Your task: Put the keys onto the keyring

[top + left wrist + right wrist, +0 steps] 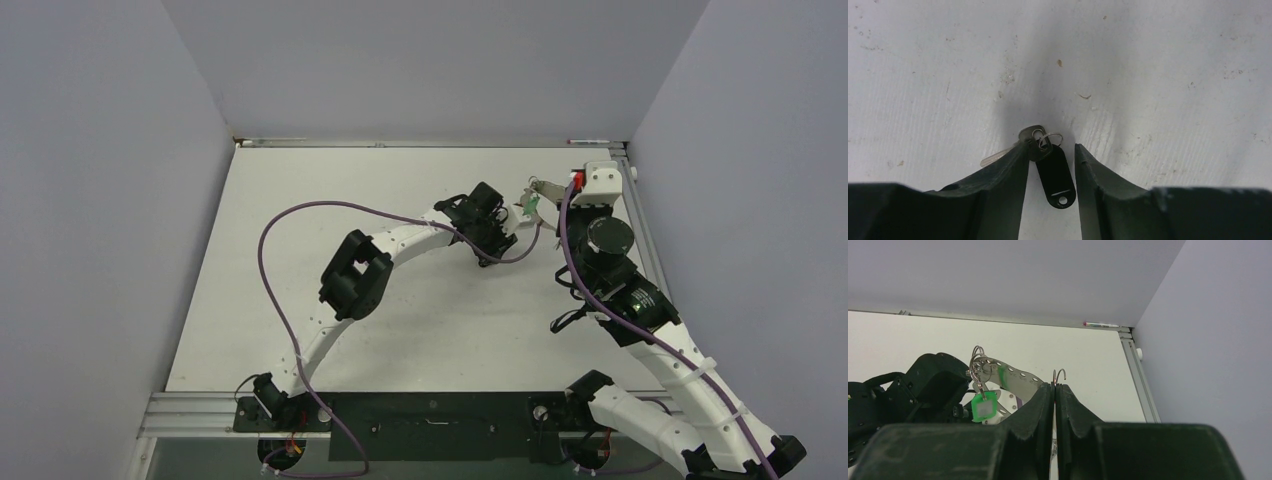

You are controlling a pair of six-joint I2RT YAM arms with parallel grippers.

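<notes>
A key with a black plastic tag lies flat on the table, and its silver blade points left. My left gripper is open and low over it. The tag lies in the gap between the fingers, and the left finger covers part of the key near its blade, but not its small split ring. In the top view this gripper is right of centre. My right gripper is shut on the flat, holed metal keyring, whose hooked end pokes above the fingertips. A green tag hangs by small rings from the metal band, raised beside the left wrist.
The right arm reaches along the table's right rail. The left arm's purple cable loops over the left middle of the table. A pen lies along the back edge near the far right corner.
</notes>
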